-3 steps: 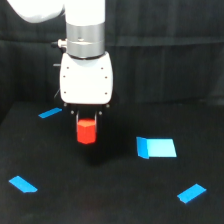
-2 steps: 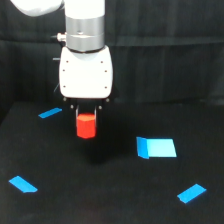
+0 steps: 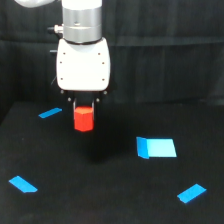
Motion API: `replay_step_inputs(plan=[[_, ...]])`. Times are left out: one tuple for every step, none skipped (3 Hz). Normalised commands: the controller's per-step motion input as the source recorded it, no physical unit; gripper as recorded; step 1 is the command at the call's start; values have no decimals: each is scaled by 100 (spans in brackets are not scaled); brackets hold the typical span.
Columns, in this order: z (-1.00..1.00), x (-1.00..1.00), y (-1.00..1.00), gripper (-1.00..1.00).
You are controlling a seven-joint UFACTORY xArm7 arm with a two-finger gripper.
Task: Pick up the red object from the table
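The red object (image 3: 83,119), a small red-orange block, hangs in the air above the black table (image 3: 110,200). My gripper (image 3: 83,112) is shut on its upper part, under the white wrist body (image 3: 83,65). The dark fingers are hard to make out against the dark background. A faint shadow lies on the table below the block.
A light-blue rectangle (image 3: 156,147) lies to the exterior view's right of the block. Blue tape strips sit at the left back (image 3: 50,113), the left front (image 3: 23,184) and the right front (image 3: 191,193). A black curtain closes off the back.
The arm has risen with the red object held in the gripper, lifting it higher above the table. The tape strips and the rectangle have not moved.
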Motion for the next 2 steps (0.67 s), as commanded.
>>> replay_step_inputs(plan=[[36,4,14,-100],[26,7,21,-95]])
